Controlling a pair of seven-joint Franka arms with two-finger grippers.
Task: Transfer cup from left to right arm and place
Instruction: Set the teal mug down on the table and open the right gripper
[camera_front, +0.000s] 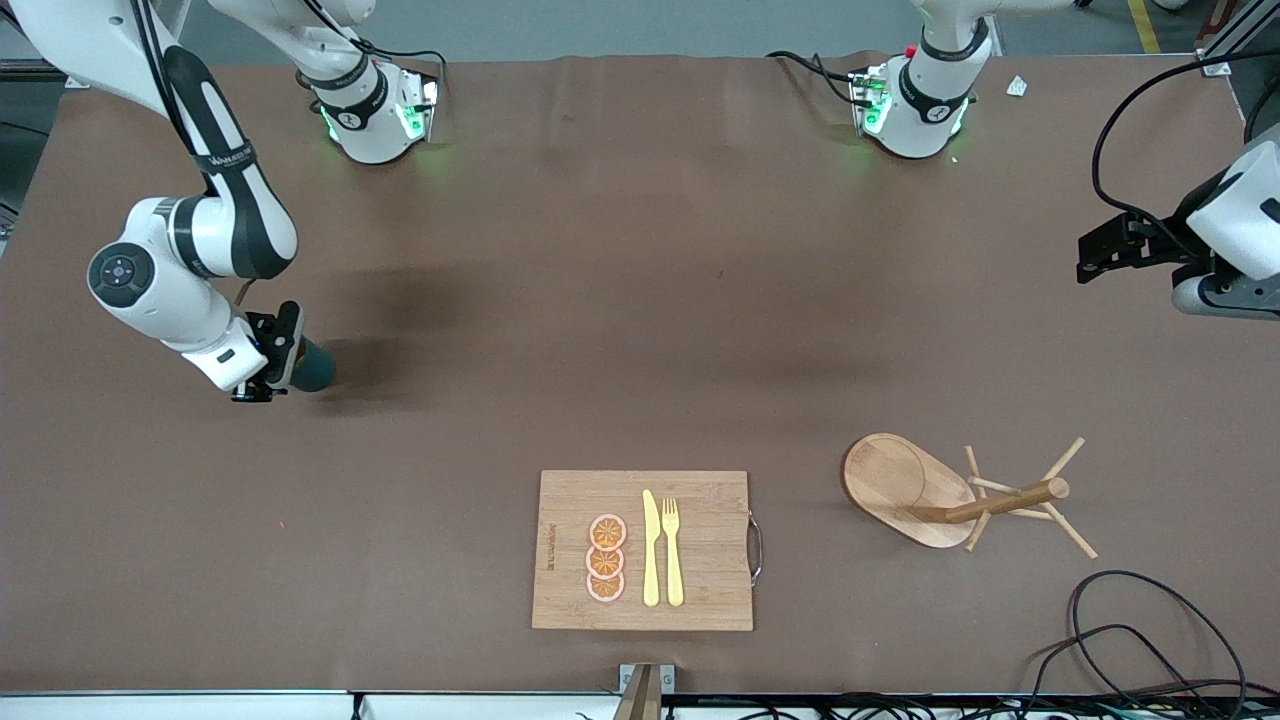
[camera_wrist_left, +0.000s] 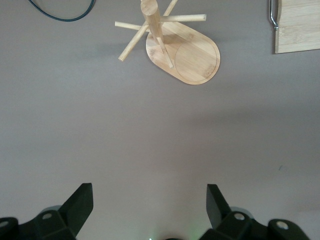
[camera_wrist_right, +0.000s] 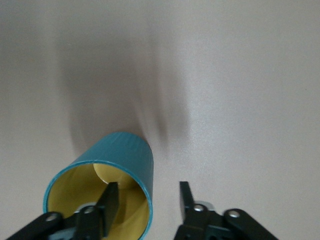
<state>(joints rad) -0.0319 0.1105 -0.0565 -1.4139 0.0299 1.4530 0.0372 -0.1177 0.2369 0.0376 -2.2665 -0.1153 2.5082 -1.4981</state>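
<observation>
The cup (camera_front: 314, 368) is a small dark teal mug with a yellow inside, on the brown table toward the right arm's end. In the right wrist view the cup (camera_wrist_right: 125, 155) shows its ribbed side and open mouth; its handle is hidden. My right gripper (camera_front: 270, 375) is at the cup and open (camera_wrist_right: 147, 187). One finger (camera_wrist_right: 109, 200) is inside the cup and the other (camera_wrist_right: 186, 200) is outside, apart from the wall. My left gripper (camera_front: 1092, 255) is open and empty (camera_wrist_left: 149, 200), up over the table at the left arm's end.
A wooden cutting board (camera_front: 700, 520) near the front camera carries three orange slices (camera_front: 606, 558), a yellow knife (camera_front: 651, 550) and a fork (camera_front: 672, 550). A wooden mug tree (camera_front: 900, 480) stands beside it toward the left arm's end; it also shows in the left wrist view (camera_wrist_left: 190, 50). Black cables (camera_front: 1150, 630) lie nearer the camera.
</observation>
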